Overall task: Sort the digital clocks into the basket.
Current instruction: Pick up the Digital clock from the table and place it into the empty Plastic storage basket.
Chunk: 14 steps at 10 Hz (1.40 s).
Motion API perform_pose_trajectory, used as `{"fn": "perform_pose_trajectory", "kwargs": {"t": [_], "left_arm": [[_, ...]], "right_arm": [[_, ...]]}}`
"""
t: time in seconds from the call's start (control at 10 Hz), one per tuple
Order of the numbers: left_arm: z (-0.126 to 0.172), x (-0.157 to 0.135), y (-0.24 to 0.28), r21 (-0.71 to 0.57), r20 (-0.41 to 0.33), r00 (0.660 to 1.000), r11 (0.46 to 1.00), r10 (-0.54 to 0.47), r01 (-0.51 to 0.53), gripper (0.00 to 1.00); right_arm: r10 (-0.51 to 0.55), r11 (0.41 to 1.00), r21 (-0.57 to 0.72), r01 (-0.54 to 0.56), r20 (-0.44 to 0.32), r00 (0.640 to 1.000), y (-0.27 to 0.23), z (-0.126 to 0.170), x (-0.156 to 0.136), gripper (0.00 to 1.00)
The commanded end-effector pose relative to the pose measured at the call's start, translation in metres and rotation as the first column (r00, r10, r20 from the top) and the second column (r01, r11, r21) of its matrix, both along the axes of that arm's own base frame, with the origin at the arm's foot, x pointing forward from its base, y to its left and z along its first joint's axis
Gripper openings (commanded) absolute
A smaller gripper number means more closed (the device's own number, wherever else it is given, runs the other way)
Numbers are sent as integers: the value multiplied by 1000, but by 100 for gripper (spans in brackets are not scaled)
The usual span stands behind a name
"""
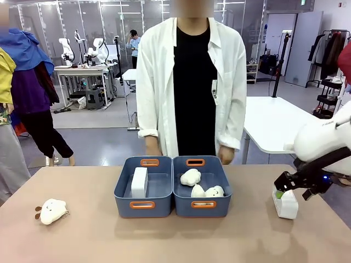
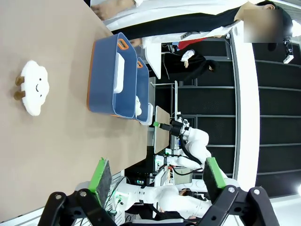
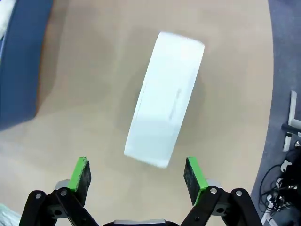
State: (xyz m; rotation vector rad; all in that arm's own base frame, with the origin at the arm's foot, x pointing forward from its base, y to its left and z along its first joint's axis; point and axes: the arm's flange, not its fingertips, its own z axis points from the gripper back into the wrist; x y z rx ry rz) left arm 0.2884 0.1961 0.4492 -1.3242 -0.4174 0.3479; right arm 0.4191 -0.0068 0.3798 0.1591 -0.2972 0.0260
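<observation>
One white digital clock (image 1: 139, 182) stands on edge inside the left blue basket (image 1: 123, 206). It also appears in the left wrist view as the clock (image 2: 119, 73) in the basket (image 2: 101, 70). A second digital clock (image 1: 286, 206) lies on the table at the right. My right gripper (image 1: 281, 195) hangs open just over its near end. In the right wrist view this clock (image 3: 167, 99) lies ahead of the open right gripper (image 3: 137, 175), its end between the green pads without touching them. My left gripper (image 2: 156, 174) is open and holds nothing.
A second blue bin (image 1: 219, 207) beside the basket holds three cream plush toys (image 1: 191, 176). Another plush toy (image 1: 52, 210) lies on the table at the far left. A person in a white coat (image 1: 159, 82) stands behind the bins.
</observation>
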Motion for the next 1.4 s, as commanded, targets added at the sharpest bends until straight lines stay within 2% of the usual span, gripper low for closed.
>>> {"fn": "perform_pose_trajectory", "kwargs": {"t": [0.0,0.3,0.9,1.1,1.3], "left_arm": [[3,-4,1,-8,0,1000,1000,-10,10,100],[3,-4,1,-8,0,1000,1000,-10,10,100],[3,-4,1,-8,0,1000,1000,-10,10,100],[3,-4,1,-8,0,1000,1000,-10,10,100],[3,-4,1,-8,0,1000,1000,-10,10,100]], "right_arm": [[-121,991,-46,123,34,992,11,-11,18,100],[-145,988,-51,147,33,989,9,-27,38,100],[-97,994,-58,97,2,995,12,-48,46,100],[-96,993,-67,94,-28,995,11,-52,49,80],[-107,992,-71,105,-22,994,9,-56,49,60]]}}
